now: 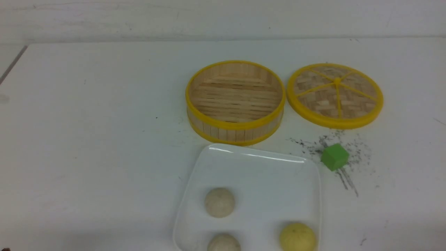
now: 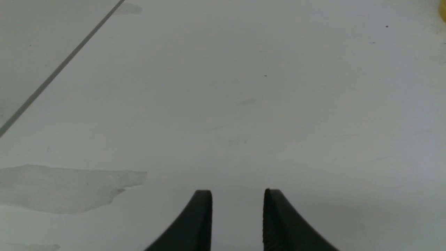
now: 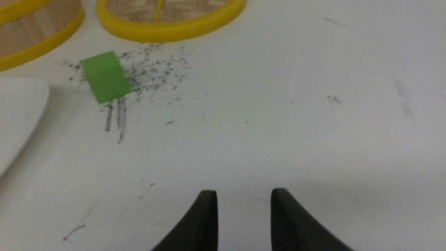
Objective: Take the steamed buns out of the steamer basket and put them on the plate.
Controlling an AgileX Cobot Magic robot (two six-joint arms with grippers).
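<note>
I see three buns on the plate at the near edge of the tabletop: two beige buns and a yellow bun. Behind it the basket looks empty, so I think my job is done. My left jaws and right jaws hang low over bare tabletop, partly open, holding nothing.
</note>
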